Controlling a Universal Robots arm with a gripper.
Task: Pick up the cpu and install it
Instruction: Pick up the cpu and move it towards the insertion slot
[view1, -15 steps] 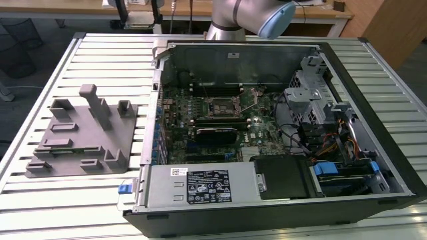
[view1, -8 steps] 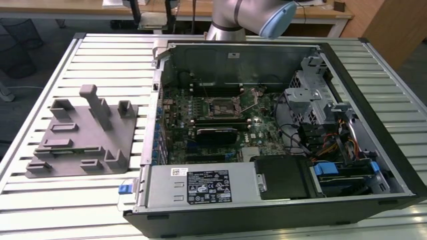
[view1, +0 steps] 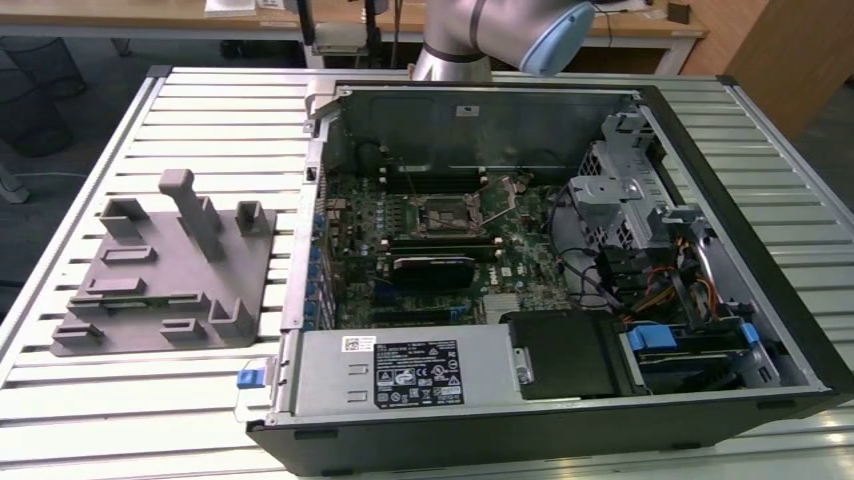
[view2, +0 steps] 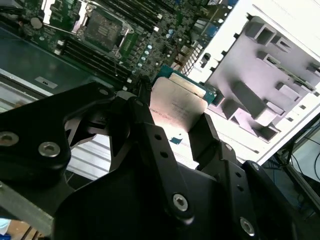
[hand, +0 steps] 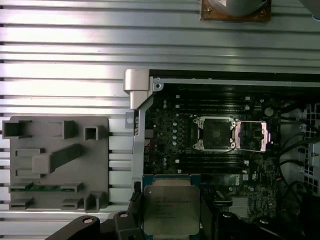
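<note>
Clenching the cpu by opposite edges, claw aloft, well apart from socket and case rim.

There is one computer case, one grey tray, one cpu, one gripper, one robot arm, one table and one socket.
</note>
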